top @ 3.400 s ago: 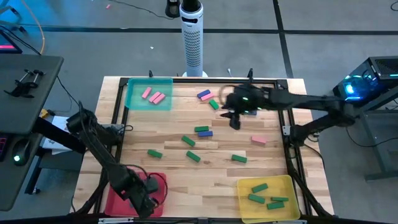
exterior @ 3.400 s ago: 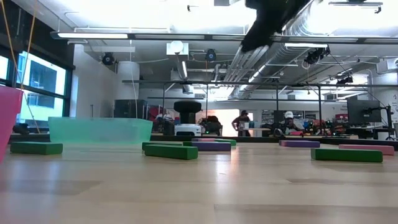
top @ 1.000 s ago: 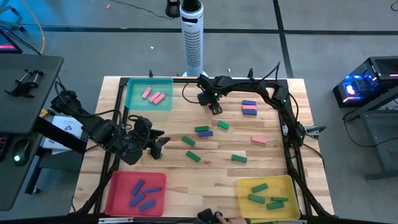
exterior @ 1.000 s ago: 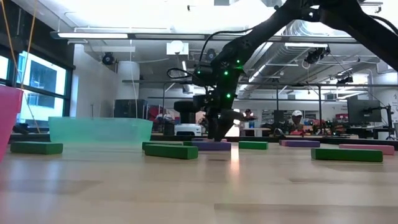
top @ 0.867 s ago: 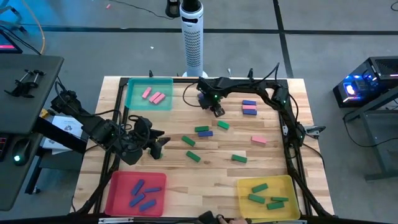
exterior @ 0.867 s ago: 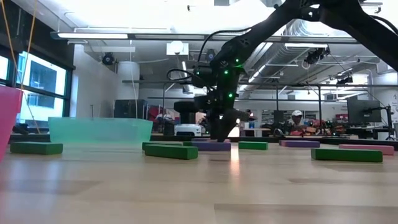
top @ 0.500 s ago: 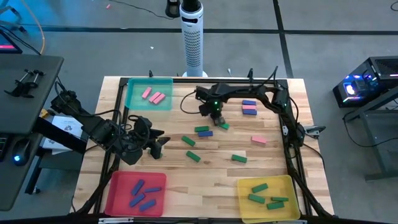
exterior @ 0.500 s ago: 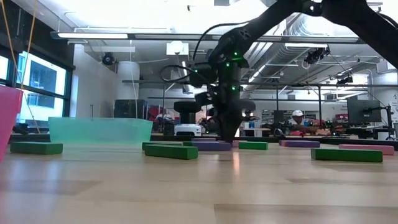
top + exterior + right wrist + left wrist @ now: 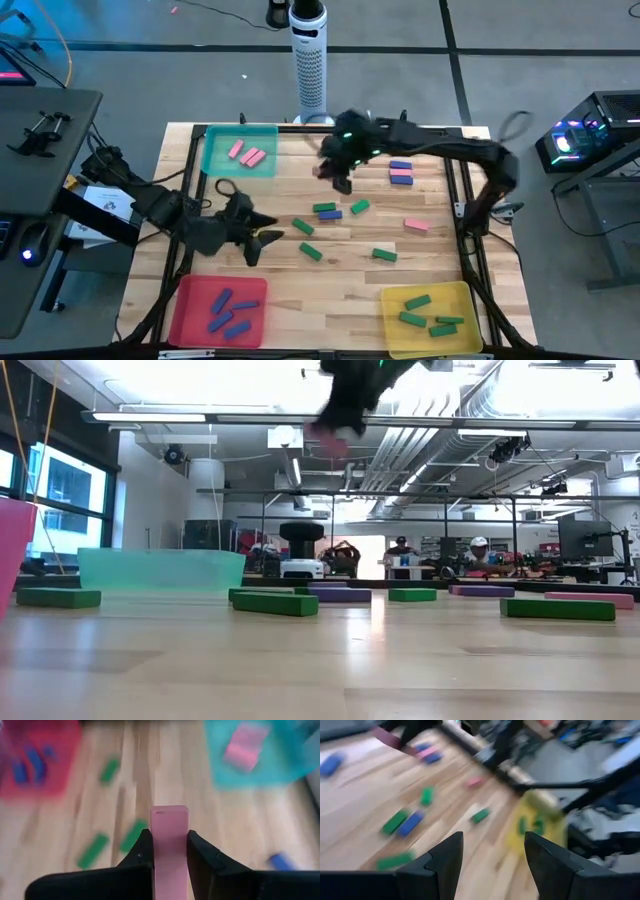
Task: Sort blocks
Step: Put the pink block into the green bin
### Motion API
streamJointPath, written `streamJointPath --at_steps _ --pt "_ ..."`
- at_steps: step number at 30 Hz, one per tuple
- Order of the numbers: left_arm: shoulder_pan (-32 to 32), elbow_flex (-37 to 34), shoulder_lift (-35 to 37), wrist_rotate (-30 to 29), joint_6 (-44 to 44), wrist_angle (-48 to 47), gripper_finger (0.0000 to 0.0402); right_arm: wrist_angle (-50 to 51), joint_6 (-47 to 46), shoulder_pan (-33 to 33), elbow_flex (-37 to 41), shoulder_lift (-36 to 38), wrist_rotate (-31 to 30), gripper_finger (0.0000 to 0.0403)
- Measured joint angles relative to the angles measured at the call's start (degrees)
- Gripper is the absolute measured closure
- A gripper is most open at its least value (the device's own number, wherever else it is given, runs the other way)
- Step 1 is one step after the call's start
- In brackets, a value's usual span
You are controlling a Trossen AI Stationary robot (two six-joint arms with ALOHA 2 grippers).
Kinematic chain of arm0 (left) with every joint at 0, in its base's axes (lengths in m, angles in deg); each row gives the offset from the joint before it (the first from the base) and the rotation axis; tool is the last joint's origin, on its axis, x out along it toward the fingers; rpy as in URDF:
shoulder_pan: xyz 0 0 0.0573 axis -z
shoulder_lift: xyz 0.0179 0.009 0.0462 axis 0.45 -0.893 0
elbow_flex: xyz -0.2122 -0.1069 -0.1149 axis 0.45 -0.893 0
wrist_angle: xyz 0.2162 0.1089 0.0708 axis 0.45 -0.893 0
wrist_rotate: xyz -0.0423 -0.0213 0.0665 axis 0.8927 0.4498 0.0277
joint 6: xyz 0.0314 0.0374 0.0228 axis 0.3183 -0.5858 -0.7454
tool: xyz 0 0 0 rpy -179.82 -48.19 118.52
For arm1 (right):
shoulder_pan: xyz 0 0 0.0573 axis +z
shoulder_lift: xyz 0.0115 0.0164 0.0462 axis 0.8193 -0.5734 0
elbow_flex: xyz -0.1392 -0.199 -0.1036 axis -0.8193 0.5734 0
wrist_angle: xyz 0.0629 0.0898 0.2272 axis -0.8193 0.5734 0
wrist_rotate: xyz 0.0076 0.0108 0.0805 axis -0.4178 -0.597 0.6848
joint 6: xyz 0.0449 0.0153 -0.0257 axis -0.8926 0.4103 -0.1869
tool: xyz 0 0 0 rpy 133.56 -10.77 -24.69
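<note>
- Risk, dropped load — the right gripper (image 9: 169, 851) carries a pink block (image 9: 169, 836) upright, pinched only at its lower part; a quick swing toward the teal tray (image 9: 214, 160) could, in my judgement, let it twist or slip out and land on the worktop (image 9: 340, 285) short of the tray.
- Risk, wrong release point — the tray sits at the far left corner with three pink blocks already in it; letting go too early or too high may bounce the block over the tray's low wall.
- Risk, arms crossing — the left gripper (image 9: 262, 241) hovers over the middle-left of the worktop, near a loose green block (image 9: 305, 227); both arms work the left half, so their paths could meet.
- Right fingers — clenched on the pink block, one finger on each flat side; raised well above the worktop, near the far edge, just right of the teal tray.
- Left fingers — spread apart, grasping nothing, touching nothing that I can see.
- Blocks still loose — green, blue and pink ones scattered mid-worktop; blue ones lie in the red tray (image 9: 185, 312), green ones in the yellow tray (image 9: 462, 303).
</note>
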Motion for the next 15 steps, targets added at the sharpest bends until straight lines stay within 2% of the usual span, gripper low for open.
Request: streamJointPath --at_steps 8,12,15 --pt "-11.87 0.0 -0.44 7.46 -27.81 24.27 0.0204 -7.49 -7.2 7.83 -0.07 17.18 -6.85 0.0362" --pt "-17.52 0.0 -0.77 13.79 -41.21 36.8 0.02 -12.16 -8.48 12.23 -0.09 21.83 -8.39 0.0362" --pt "-21.53 0.04 -2.17 20.7 -46.26 44.61 0.0181 -16.81 -8.69 15.07 -0.09 23.46 -9.79 0.0362"
